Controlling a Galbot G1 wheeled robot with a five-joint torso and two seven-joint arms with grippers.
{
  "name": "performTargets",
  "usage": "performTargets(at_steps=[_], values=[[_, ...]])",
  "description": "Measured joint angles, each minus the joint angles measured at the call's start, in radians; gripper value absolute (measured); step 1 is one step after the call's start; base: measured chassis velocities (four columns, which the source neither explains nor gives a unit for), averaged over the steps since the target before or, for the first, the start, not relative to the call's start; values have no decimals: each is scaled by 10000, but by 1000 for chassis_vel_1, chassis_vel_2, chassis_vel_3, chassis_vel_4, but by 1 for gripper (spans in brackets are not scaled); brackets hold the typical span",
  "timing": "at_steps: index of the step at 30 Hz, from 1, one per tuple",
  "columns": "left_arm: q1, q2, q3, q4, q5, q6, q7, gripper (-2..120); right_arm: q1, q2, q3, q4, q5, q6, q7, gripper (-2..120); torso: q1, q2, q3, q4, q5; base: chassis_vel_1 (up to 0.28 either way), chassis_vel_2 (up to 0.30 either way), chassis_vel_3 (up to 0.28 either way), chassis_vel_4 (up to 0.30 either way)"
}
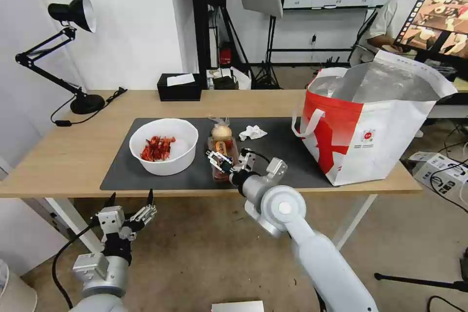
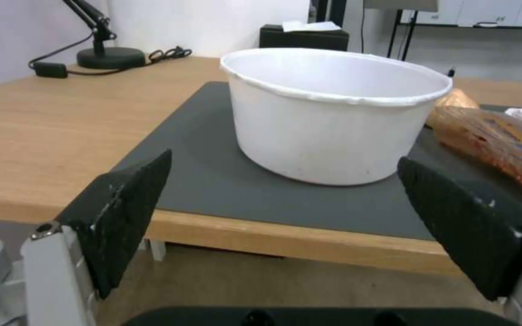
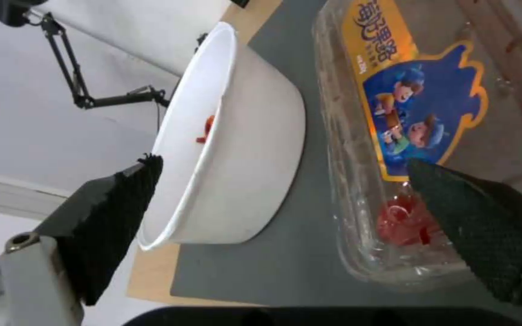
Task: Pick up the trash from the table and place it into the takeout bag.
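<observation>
Fingers spread wide, the right gripper (image 1: 229, 160) hangs over the near end of the clear plastic trays (image 1: 223, 153) on the dark grey mat (image 1: 287, 153), holding nothing. Beside the trays sits the white bowl (image 1: 164, 146) of red scraps; the knotted bag (image 1: 221, 131) and crumpled tissue (image 1: 252, 132) lie behind. The takeout bag (image 1: 375, 126) stands at the table's (image 1: 73, 151) right end. The left gripper (image 1: 129, 201) waits open below the near edge.

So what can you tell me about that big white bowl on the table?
The white bowl is round, deep and looks like thin plastic, with a rolled rim. It stands upright on the dark grey mat, near the table's front edge. Red scraps lie inside. A clear plastic tray sits close beside it. The left gripper waits open in front of it, below the table's edge, not touching it.
</observation>
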Motion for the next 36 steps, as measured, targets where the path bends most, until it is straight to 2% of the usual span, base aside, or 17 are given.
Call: performTargets(at_steps=[9,10,12,14,16,17,19,20,22,23,26,27,30,31,33,34,36], values=[[71,2,-38,-99,-75,0,-23,100,166,-209,43,137,-51,66,-392,100,-1,0,0,0,2,0,0,0,0],[103,20,-41,-135,-146,0,-135,100,379,-376,-5,111,-612,58,-808,100,-1,0,0,0,0,0,0,0,0],[145,75,-78,-227,-218,1,-225,100,1238,-893,-399,-339,-2892,-57,-2192,100,-2,0,0,-1,0,0,0,0,0],[150,84,-91,-246,-229,3,-229,100,1427,-983,-488,-447,-3261,-68,-2441,100,-2,0,0,-2,4,0,0,0,0],[202,99,-141,-303,-251,8,-236,100,2893,-1671,-1259,-1373,-5489,-139,-4391,89,0,0,0,3,0,0,0,0,0],[202,99,-141,-303,-251,8,-236,100,2893,-1671,-1259,-1373,-5489,-139,-4391,89,0,0,0,3,0,0,0,0,0],[244,78,-140,-305,-254,11,-240,100,3892,-2170,-1874,-2311,-6765,-166,-6221,80,-1,0,0,2,1,0,0,0,0],[244,78,-140,-305,-254,11,-240,100,3892,-2170,-1874,-2311,-6765,-166,-6221,80,-1,0,0,2,1,0,0,0,0],[255,52,-119,-301,-255,12,-238,100,4597,-2351,-2326,-3249,-7759,-33,-7683,68,0,0,1,-1,2,0,0,0,0],[255,52,-119,-301,-255,12,-238,100,4597,-2351,-2326,-3249,-7759,-33,-7683,68,0,0,1,-1,2,0,0,0,0],[259,26,-93,-292,-246,14,-238,100,5109,-2262,-2651,-4211,-8395,255,-8830,54,0,0,1,0,2,0,0,0,0],[259,26,-93,-292,-246,14,-238,100,5109,-2262,-2651,-4211,-8395,255,-8830,54,0,0,1,0,2,0,0,0,0],[267,22,-87,-290,-236,15,-234,100,5439,-2105,-2854,-4914,-8860,394,-9735,39,0,0,0,1,1,0,0,0,0],[267,22,-87,-290,-236,15,-234,100,5439,-2105,-2854,-4914,-8860,394,-9735,39,0,0,0,1,1,0,0,0,0],[271,32,-94,-277,-234,15,-230,100,5602,-1975,-3115,-5349,-9031,474,-10024,28,0,0,0,0,1,0,0,0,0],[271,32,-94,-277,-234,15,-230,100,5602,-1975,-3115,-5349,-9031,474,-10024,28,0,0,0,0,1,0,0,0,0],[272,35,-98,-253,-227,12,-228,100,5640,-1824,-3223,-5661,-9183,491,-10061,20,0,0,0,1,0,0,0,0,0]])
